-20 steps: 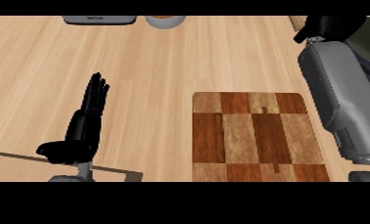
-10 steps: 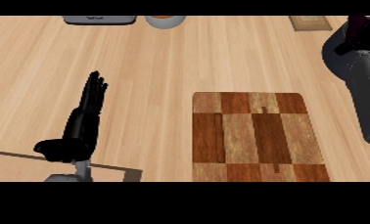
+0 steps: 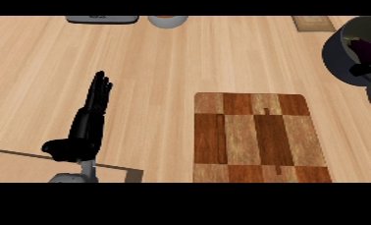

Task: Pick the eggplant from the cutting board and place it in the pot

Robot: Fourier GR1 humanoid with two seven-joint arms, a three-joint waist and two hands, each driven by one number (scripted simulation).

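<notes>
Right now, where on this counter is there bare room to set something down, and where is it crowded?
The cutting board is bare. Bare counter lies between the left robot hand, the board and the pot. The far edge is crowded: grey object, bowl, wooden block.

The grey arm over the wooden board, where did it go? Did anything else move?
The grey right arm swung up and to the right, out of view. That uncovered a dark round pot at the right edge with something dark purple inside, probably the eggplant. The checkered wooden cutting board stayed put, nothing on it, and the black left hand stayed open and still at the lower left.
</notes>
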